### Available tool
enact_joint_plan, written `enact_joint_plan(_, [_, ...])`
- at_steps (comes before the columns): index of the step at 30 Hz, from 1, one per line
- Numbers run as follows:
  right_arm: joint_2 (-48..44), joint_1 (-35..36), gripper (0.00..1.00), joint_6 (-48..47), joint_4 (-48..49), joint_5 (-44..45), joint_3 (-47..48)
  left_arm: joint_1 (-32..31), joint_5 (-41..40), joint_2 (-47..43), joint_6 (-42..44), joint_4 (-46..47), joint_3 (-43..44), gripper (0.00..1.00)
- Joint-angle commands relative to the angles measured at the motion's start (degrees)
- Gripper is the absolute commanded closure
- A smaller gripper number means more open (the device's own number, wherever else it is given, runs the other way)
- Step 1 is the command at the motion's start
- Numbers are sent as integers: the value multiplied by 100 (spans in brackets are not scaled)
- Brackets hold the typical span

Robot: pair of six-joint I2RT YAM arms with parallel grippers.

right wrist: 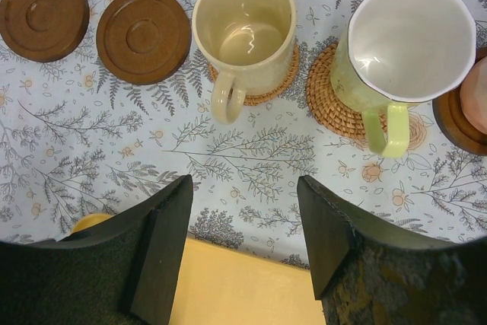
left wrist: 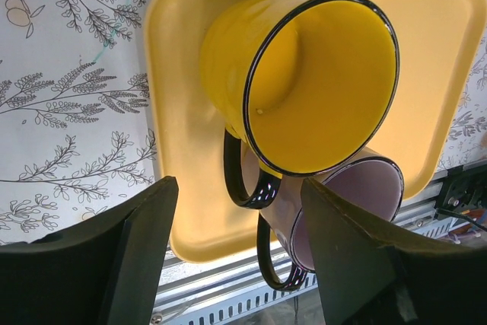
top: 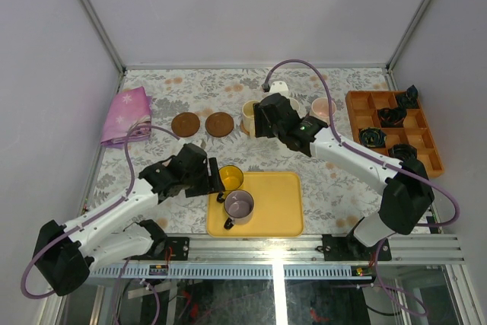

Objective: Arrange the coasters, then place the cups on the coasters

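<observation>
The yellow cup (left wrist: 304, 81) and the purple cup (left wrist: 342, 211) stand on the yellow tray (left wrist: 183, 142). My left gripper (left wrist: 237, 188) is open at the yellow cup's left side (top: 230, 178), and the cup's black handle (left wrist: 242, 180) lies between the fingers without touching them. My right gripper (right wrist: 245, 188) hangs open and empty above the table. Beyond it, the cream cup (right wrist: 247, 28) and the pale green cup (right wrist: 403, 43) each sit on a tan woven coaster (right wrist: 327, 104). The pink cup (right wrist: 475, 93) sits on a dark coaster. Two dark brown coasters (right wrist: 42, 13) (right wrist: 143, 34) lie bare to the left.
A folded pink cloth (top: 125, 116) lies at the back left. An orange divided tray (top: 392, 127) with small black objects stands at the right. A metal rail (top: 304, 253) runs along the near edge, just in front of the yellow tray.
</observation>
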Motion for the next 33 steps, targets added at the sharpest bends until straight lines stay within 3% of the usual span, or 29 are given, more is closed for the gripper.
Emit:
enact_joint_plan(1, [-30, 39, 35, 94, 129, -81, 46, -52, 75, -55, -95, -79, -73, 35])
enact_joint_plan(8, [-73, 45, 35, 83, 161, -64, 28, -109, 209, 60, -71, -25, -117, 36])
enact_joint_plan(14, [-77, 45, 35, 91, 149, -65, 25, -167, 289, 281, 9, -21, -136, 45])
enact_joint_plan(25, [11, 44, 35, 5, 103, -72, 129, -341, 470, 939, 347, 396, -29, 50])
enact_joint_plan(30, [26, 45, 35, 3, 82, -73, 129, -457, 374, 1277, 568, 404, 170, 61])
enact_joint_plan(33, [16, 45, 35, 11, 88, -65, 96, -513, 326, 1468, 662, 421, 270, 62])
